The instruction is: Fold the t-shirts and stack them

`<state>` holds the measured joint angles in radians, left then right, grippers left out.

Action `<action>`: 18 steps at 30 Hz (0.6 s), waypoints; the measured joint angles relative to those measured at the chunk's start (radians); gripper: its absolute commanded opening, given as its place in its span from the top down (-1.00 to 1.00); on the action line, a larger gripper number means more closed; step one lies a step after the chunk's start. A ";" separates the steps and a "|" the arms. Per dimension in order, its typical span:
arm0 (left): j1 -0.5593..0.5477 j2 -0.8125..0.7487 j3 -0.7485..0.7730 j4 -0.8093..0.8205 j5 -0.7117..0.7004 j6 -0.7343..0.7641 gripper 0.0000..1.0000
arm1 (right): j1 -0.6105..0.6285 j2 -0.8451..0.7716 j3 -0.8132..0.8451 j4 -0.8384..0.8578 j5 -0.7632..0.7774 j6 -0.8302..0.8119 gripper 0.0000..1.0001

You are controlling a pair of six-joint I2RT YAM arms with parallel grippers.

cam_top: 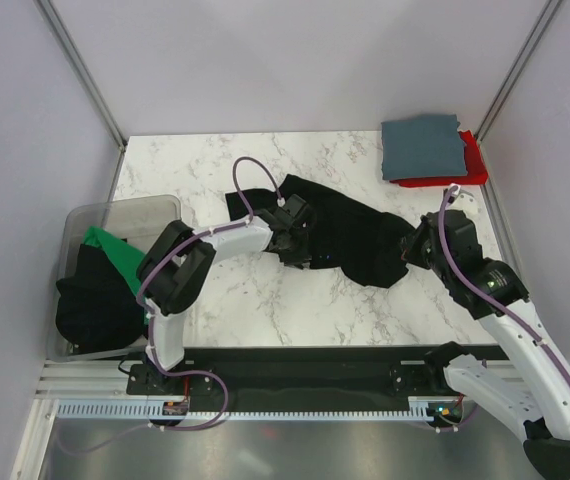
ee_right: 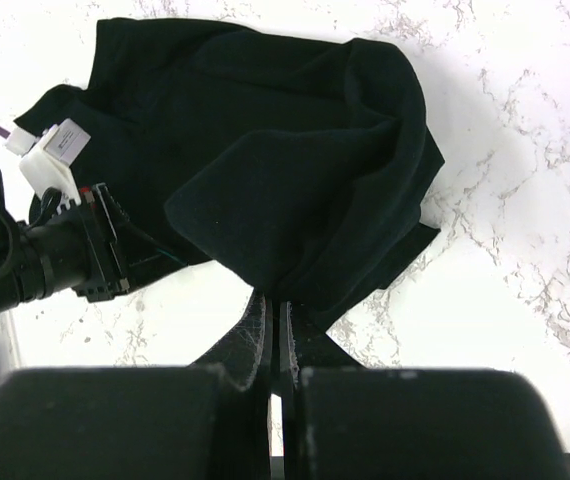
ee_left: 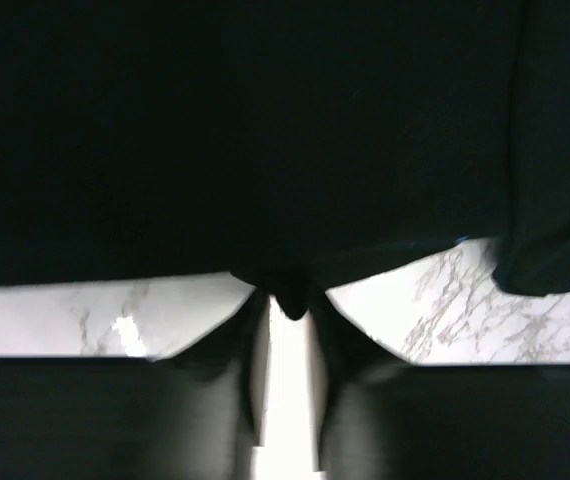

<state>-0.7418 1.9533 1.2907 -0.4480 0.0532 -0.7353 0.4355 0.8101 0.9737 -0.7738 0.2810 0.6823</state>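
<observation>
Black t-shirt (cam_top: pixel 350 235): we find it partly lifted and rumpled on the middle of the marble table (cam_top: pixel 265 300), stretched from centre toward the right side.
Left gripper (cam_top: pixel 293 245): at the shirt's left near edge. In the wrist view the fingertips (ee_left: pixel 317 318) come together on a small bunch of the black hem, so we note it as pinching the cloth.
Right gripper (cam_top: pixel 410 250): at the shirt's right end. In its own view the fingers (ee_right: pixel 258 335) are pressed together with the cloth edge caught at the tips, so we read it as clenched on the same shirt.
Shirt between the arms: held at both ends, with folds and an overlapping flap showing in the right wrist view.
Grey-blue t-shirt (cam_top: pixel 423 147): folded, at the far right corner, lying on top of the red t-shirt (cam_top: pixel 473 165).
Clear bin (cam_top: pixel 125 210): at the table's left edge.
Bin contents: green t-shirt (cam_top: pixel 110 250) and second black t-shirt (cam_top: pixel 95 300), both crumpled.
</observation>
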 measured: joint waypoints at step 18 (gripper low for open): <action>0.042 -0.349 0.592 -0.539 -0.160 0.134 0.96 | -0.058 0.341 0.630 -0.215 0.172 -0.132 1.00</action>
<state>-0.6998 1.6039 1.8824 -0.9874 -0.1066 -0.6018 0.3771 1.1511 1.6039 -0.9886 0.4526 0.5499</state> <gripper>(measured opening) 0.033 0.013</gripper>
